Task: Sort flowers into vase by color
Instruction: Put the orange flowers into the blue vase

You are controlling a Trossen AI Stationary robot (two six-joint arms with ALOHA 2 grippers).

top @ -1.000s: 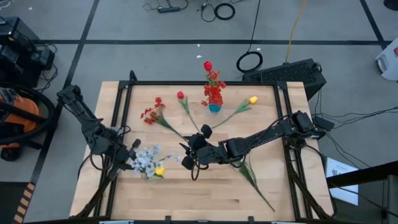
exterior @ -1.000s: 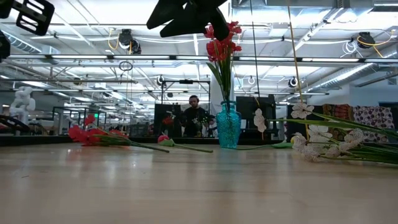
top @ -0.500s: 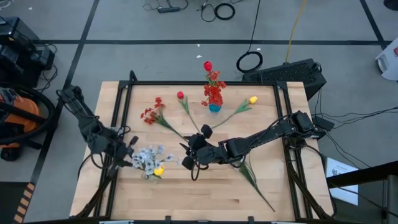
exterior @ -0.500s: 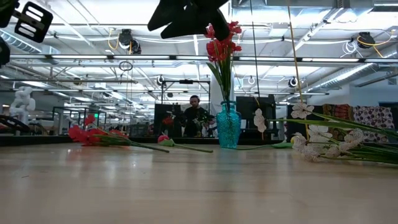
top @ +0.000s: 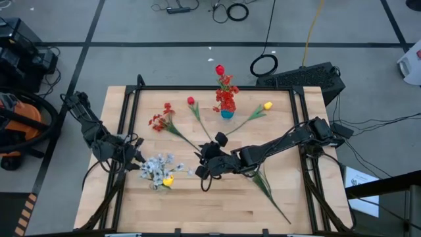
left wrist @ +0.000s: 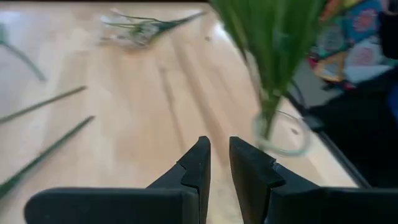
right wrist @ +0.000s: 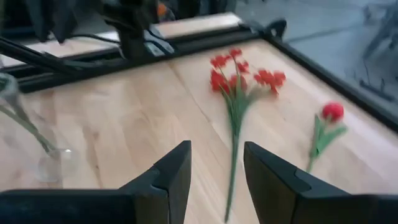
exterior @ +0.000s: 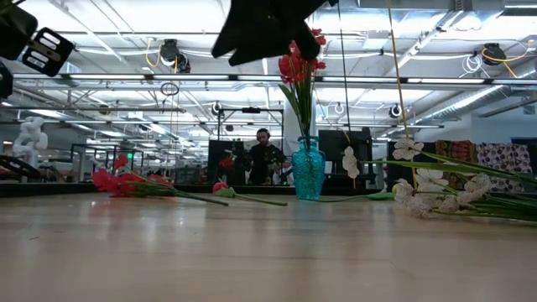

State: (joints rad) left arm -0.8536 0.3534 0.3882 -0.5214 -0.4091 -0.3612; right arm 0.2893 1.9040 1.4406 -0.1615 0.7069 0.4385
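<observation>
Right gripper (top: 200,168) open (empty) — above table centre (top: 197,204).

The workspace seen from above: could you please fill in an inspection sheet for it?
Surface: wooden table, black frame.
Job's things: teal vase holds red flowers; clear glass vase holds light blue blossoms and a yellow bud; red spray, red bud, yellow bud lie loose.
Clutter: nothing seen.
Grippers: left gripper beside the glass vase, narrowly open, empty; right gripper mid-table, open, empty.
Cables: cable coils on the floor.
Surroundings: vacuum cleaner left; person behind.
</observation>
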